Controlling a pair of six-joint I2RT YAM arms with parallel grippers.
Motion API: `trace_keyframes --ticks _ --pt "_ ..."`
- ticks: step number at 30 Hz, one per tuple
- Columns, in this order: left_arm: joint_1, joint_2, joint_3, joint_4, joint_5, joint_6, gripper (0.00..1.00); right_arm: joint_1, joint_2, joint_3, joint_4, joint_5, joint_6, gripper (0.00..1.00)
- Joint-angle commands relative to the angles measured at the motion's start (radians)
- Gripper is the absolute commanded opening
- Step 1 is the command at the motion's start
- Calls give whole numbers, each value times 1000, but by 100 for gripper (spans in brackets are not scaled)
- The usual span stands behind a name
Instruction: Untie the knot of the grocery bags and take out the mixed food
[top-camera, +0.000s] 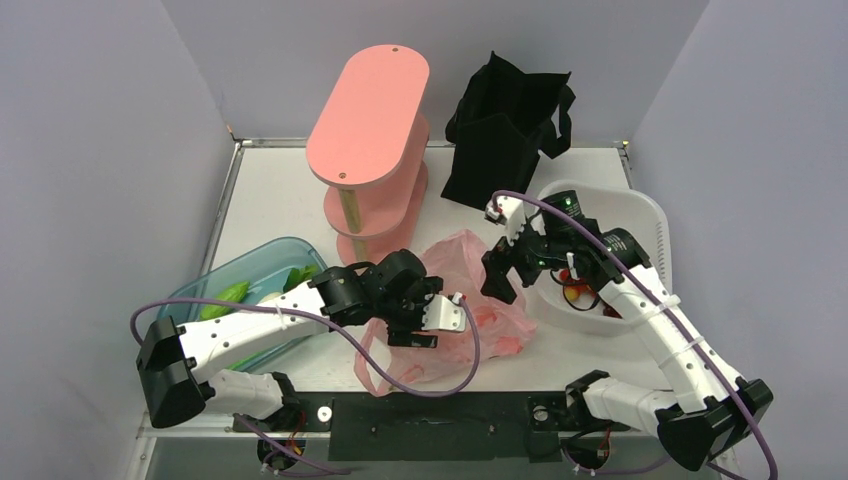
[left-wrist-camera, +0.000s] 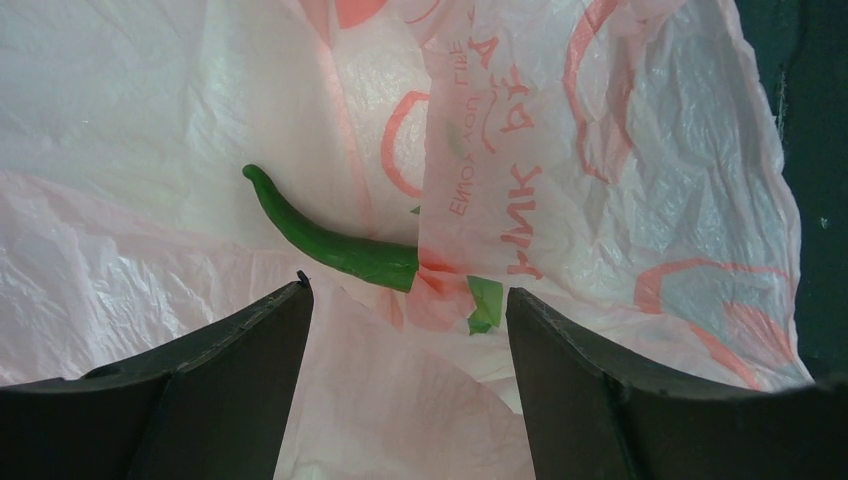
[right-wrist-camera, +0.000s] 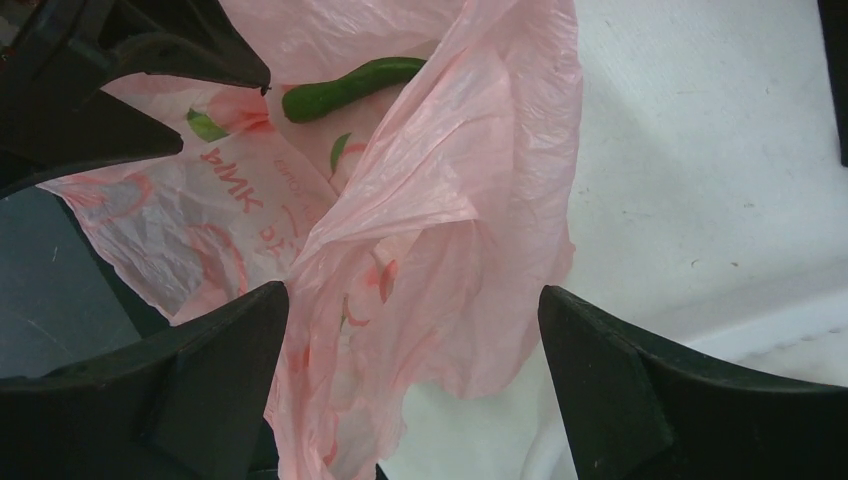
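Firstly, top external view.
- Item: pink plastic bag (top-camera: 460, 300), slumped on the table (top-camera: 280, 190) between my two arms. Its mouth is loose, and no knot shows from here.
- Item: left gripper (top-camera: 420, 335), hung over the bag's near left side, to reach in, I judge.
- Item: right gripper (top-camera: 500, 280), at the bag's right edge, just beside the white basket (top-camera: 640, 215), which holds small red and yellow fruits (top-camera: 578, 293).
- Item: black tote (top-camera: 505, 125), upright at the back, well apart from the left arm.
- Item: blue tub (top-camera: 250, 262), left, with leafy greens (top-camera: 230, 295) in it.
- Item: pink shelf (top-camera: 370, 130), behind the bag.

Next, left wrist view.
- My fingers (left-wrist-camera: 250, 350) are apart with nothing clamped, and bag film is spread beneath them.
- Item: small green vegetable (left-wrist-camera: 330, 240), curved, lying on the film, its thick end tucked under a printed fold. My jaws point toward it, probably lined up for a pick.

Lastly, right wrist view.
- My fingers here are wide apart. A crumpled flap of the bag hangs between them, gripped by neither.
- The green vegetable shows at the top, near my left gripper.
- Judgement: I stand here to draw that flap aside, giving the left a clear way in.
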Motion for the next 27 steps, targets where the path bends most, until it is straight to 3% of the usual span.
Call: trace_keyframes --ticks 1,4,8,13,20,24,27 --pt "4 -30 3 -5 -6 24 69 12 -30 29 26 23 -5 91" --pt "4 -28 12 -2 -7 22 69 24 -46 109 33 12 45 91" --pt "4 -25 22 3 -12 21 69 132 -36 219 9 191 156 91" --pt "4 -23 22 10 -1 27 69 236 -60 112 -4 352 103 93" --pt "5 -19 26 -5 -2 35 68 243 -53 0 13 554 37 95" --pt "38 -54 -7 -11 7 29 68 201 -64 -60 -14 426 -14 89" --pt "91 -88 -64 -10 29 61 67 147 -63 -105 -30 302 -26 74"
